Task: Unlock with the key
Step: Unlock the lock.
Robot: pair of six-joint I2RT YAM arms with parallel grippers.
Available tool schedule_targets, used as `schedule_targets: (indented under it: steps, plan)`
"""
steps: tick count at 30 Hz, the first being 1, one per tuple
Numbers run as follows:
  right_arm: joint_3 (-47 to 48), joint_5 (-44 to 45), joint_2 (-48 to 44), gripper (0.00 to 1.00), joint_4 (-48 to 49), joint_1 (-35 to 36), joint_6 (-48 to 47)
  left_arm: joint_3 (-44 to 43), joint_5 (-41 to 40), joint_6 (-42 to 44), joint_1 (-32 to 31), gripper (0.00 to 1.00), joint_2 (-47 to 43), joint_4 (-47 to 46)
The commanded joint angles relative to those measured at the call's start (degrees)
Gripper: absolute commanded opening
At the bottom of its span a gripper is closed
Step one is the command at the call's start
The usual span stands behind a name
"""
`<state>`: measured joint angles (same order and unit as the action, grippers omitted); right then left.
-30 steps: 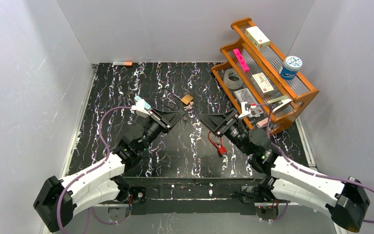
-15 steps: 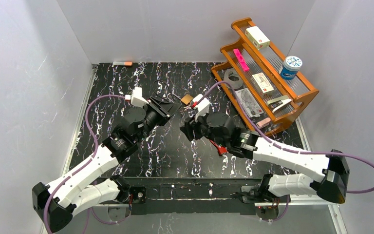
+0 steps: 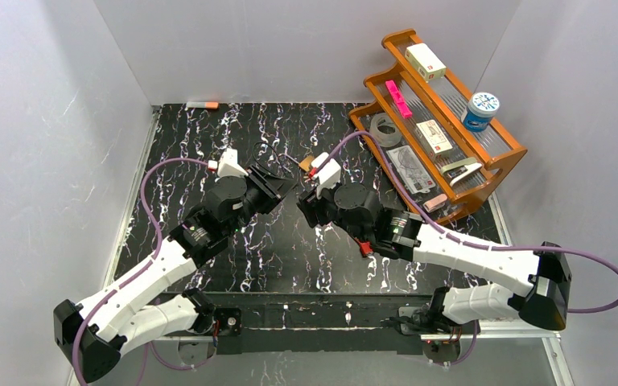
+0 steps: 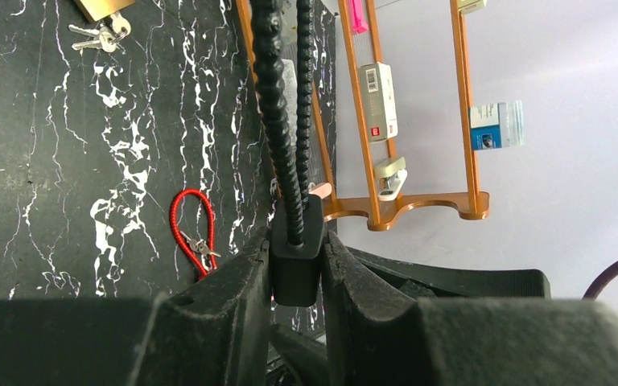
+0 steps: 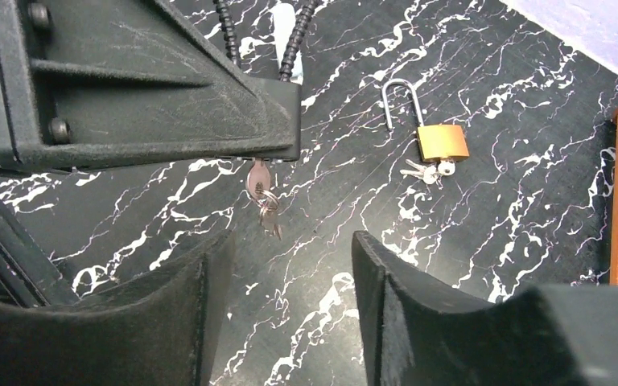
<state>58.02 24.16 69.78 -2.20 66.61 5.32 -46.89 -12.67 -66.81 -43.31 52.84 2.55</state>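
Observation:
My left gripper [image 4: 296, 265] is shut on the black body of a cable lock [image 4: 296, 256]; its ribbed black cable [image 4: 278, 112] runs up and away from the jaws. In the right wrist view a key [image 5: 257, 178] sticks out of the underside of that lock, with a ring of smaller keys [image 5: 270, 219] hanging from it. My right gripper [image 5: 290, 273] is open and empty, jaws wide apart, just short of the key and level with it. In the top view the left gripper [image 3: 286, 186] and the right gripper [image 3: 306, 207] face each other above the mat's middle.
A brass padlock [image 5: 442, 141] with its shackle open and keys beside it lies on the black marbled mat [image 3: 209, 137] behind the grippers. A red cable lock [image 4: 193, 233] lies under my right arm. An orange shelf rack [image 3: 507, 157] with small items stands at the right.
My right arm has swung left and forward until its open gripper faces the left gripper. My left arm has turned the black lock a little.

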Motion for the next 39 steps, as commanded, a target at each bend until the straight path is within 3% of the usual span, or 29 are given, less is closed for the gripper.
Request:
schedule_targets:
  steps: [1,13,25,29,32,39]
  plan:
    - [3.47,1.9,-0.04,0.6,3.49,0.23,-1.94,-2.32,-1.45,0.8,-0.02,0.0,-0.74,-0.26]
    - [6.18,0.06,3.23,0.52,4.85,0.21,-1.73,-1.56,-0.84,0.58,-0.05,0.0,-0.74,-1.29]
    - [7.62,4.52,5.57,0.11,4.27,0.19,1.15,-0.92,0.47,0.63,-0.09,0.0,-1.42,-2.28]
    - [6.42,4.71,4.3,0.03,5.24,-0.58,4.81,0.11,1.4,0.2,-0.07,0.0,-2.21,-4.96]
    - [4.12,-1.59,1.37,0.01,7.13,-3.33,9.15,1.58,2.66,-0.15,-0.1,0.0,-3.21,-6.76]
    - [-2.78,-26.58,-5.94,0.01,13.61,-13.38,19.75,4.69,5.34,-0.89,-0.07,0.0,-5.34,-11.61]
